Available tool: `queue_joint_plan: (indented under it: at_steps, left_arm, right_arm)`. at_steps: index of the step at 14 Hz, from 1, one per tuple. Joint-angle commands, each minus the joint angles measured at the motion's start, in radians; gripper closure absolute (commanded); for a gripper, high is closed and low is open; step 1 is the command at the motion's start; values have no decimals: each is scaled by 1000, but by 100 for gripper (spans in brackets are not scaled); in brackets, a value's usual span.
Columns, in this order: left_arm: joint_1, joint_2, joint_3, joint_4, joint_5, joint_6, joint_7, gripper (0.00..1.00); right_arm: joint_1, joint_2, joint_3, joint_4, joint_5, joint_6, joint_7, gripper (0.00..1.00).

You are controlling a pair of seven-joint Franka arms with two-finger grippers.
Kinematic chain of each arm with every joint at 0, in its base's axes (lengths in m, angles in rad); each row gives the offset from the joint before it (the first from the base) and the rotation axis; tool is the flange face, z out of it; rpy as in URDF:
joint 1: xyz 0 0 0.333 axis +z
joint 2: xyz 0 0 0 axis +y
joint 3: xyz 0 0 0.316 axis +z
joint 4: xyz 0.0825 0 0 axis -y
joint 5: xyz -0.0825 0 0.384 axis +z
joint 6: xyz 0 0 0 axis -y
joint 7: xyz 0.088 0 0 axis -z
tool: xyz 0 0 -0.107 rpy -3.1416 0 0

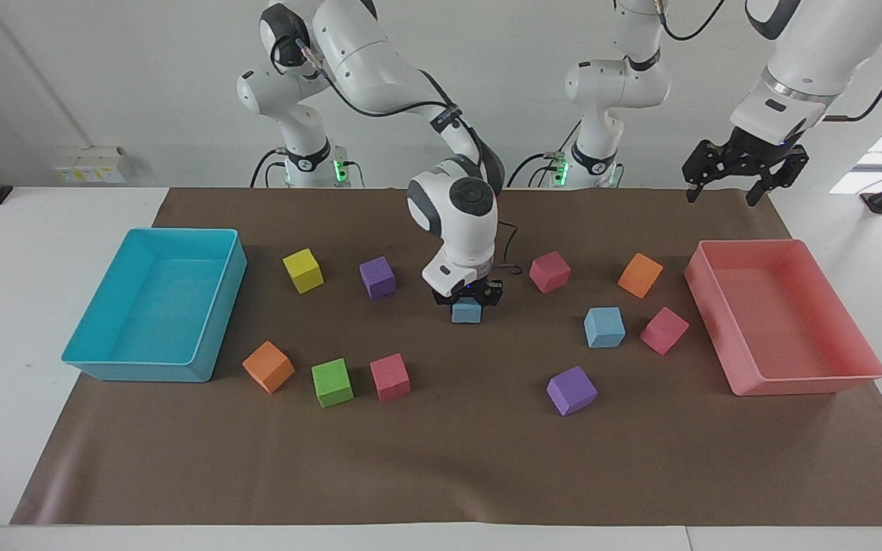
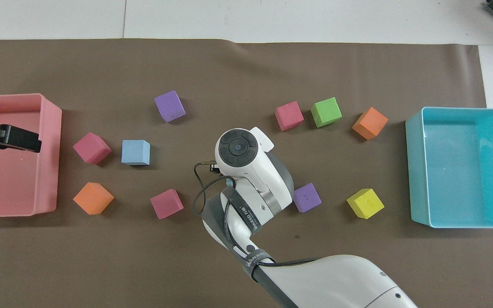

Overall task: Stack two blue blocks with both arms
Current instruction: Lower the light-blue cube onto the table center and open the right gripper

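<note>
My right gripper (image 1: pixel 468 297) is shut on one light-blue block (image 1: pixel 467 312) and holds it low over the middle of the brown mat; I cannot tell whether the block touches the mat. In the overhead view the right arm's wrist (image 2: pixel 238 147) hides this block. The second blue block (image 1: pixel 604 327) rests on the mat toward the left arm's end, beside a pink cube (image 1: pixel 664 330); it also shows in the overhead view (image 2: pixel 135 152). My left gripper (image 1: pixel 723 196) waits open and empty, high over the pink tray (image 2: pixel 51 171).
A turquoise tray (image 1: pixel 204 337) stands at the right arm's end and a pink tray (image 1: pixel 793 383) at the left arm's end. Purple (image 1: pixel 377 276), yellow (image 1: pixel 303 270), red (image 1: pixel 550 272), orange (image 1: pixel 640 275), purple (image 1: pixel 571 390), green (image 1: pixel 332 382) cubes lie scattered on the mat.
</note>
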Motion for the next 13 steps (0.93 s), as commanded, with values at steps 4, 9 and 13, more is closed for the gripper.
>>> queue_joint_plan:
  at_steps: [4, 9, 13]
  left_arm:
    - [26, 4, -10, 14, -13, -10, -6, 0]
    - [14, 8, -17, 17, -13, 22, -3, 0]
    - [14, 11, -20, 20, -13, 39, 0, 0]
  right_arm:
    - [19, -20, -1, -43, -1, 30, 8, 100]
    - [20, -32, -1, -61, -6, 30, -18, 100]
    - [26, -35, -1, -60, -4, 17, -5, 0]
